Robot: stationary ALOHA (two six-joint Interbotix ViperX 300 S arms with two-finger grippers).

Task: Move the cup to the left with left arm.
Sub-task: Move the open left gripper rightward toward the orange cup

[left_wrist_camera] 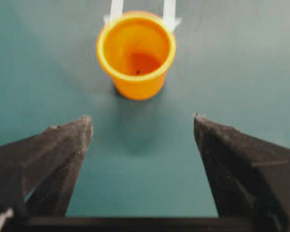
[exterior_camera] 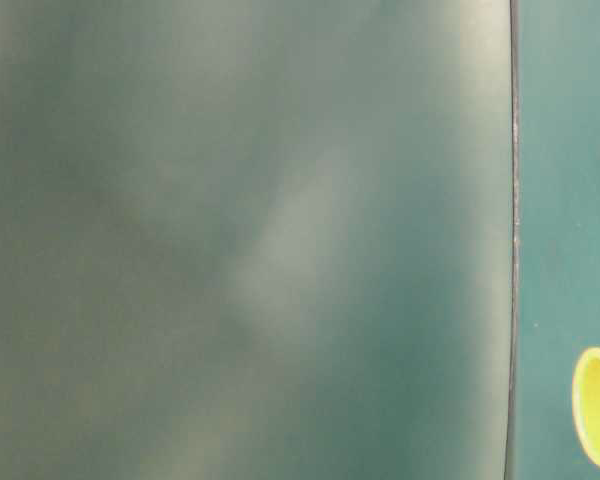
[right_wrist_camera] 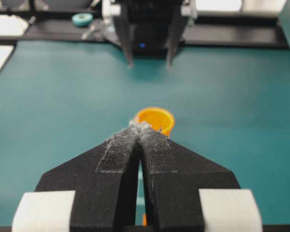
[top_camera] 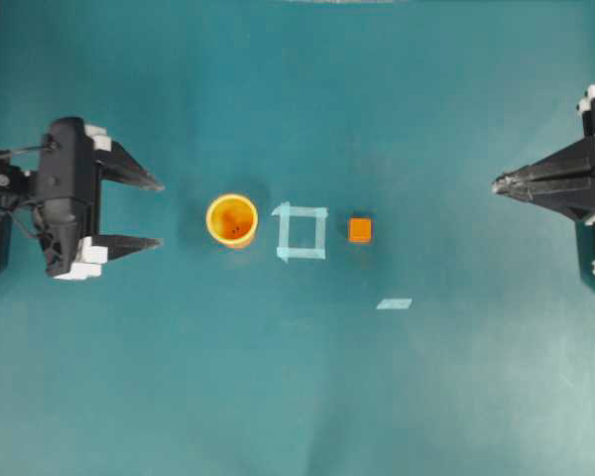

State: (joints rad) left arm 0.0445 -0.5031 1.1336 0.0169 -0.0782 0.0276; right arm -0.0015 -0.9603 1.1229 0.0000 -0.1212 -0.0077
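Note:
The orange-yellow cup (top_camera: 232, 219) stands upright on the teal table, just left of a taped square (top_camera: 301, 232). In the left wrist view the cup (left_wrist_camera: 136, 53) is straight ahead of the jaws, a short gap away. My left gripper (top_camera: 159, 213) is open, its two black fingers spread wider than the cup, nothing between them. My right gripper (top_camera: 498, 184) rests at the far right, shut with fingertips touching and holding nothing. From the right wrist view the cup (right_wrist_camera: 155, 120) peeks over the shut tips of the right gripper (right_wrist_camera: 141, 127). The cup's rim (exterior_camera: 598, 407) shows in the table-level view.
A small orange cube (top_camera: 360, 230) sits right of the taped square. A loose strip of tape (top_camera: 394, 303) lies nearer the front. The left gripper (right_wrist_camera: 149, 64) and a tape roll (right_wrist_camera: 82, 19) appear far off in the right wrist view.

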